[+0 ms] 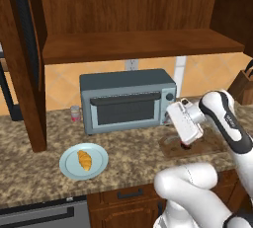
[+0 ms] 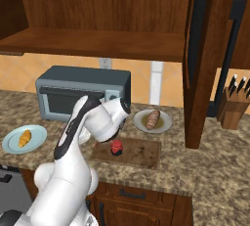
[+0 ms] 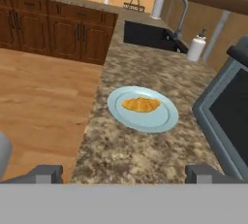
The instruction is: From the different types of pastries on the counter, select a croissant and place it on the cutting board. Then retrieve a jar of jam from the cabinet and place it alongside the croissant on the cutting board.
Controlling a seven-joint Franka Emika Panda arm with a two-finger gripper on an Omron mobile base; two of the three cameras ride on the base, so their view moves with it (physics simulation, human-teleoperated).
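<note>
Resting on the cutting board (image 2: 139, 154), the jar of jam (image 2: 116, 147) stands upright near the board's left end, just below the end effector (image 1: 185, 140), whose white hand hangs over it at a tilt; whether its fingers are released or clenched cannot be told, though in the hand view the two dark fingertips (image 3: 46, 173) stand wide apart with nothing between them. Well to the left on the tabletop (image 1: 29, 172), the croissant (image 1: 84, 160) lies on a round light blue plate (image 1: 99, 165), apart from the board. Behind the board, toward the wall, a brown elongated pastry (image 2: 153, 119) lies on a second plate (image 2: 166, 122). A grey toaster oven (image 1: 126, 101) sits at the far side, under the cabinet (image 1: 138, 44) shelf.
</note>
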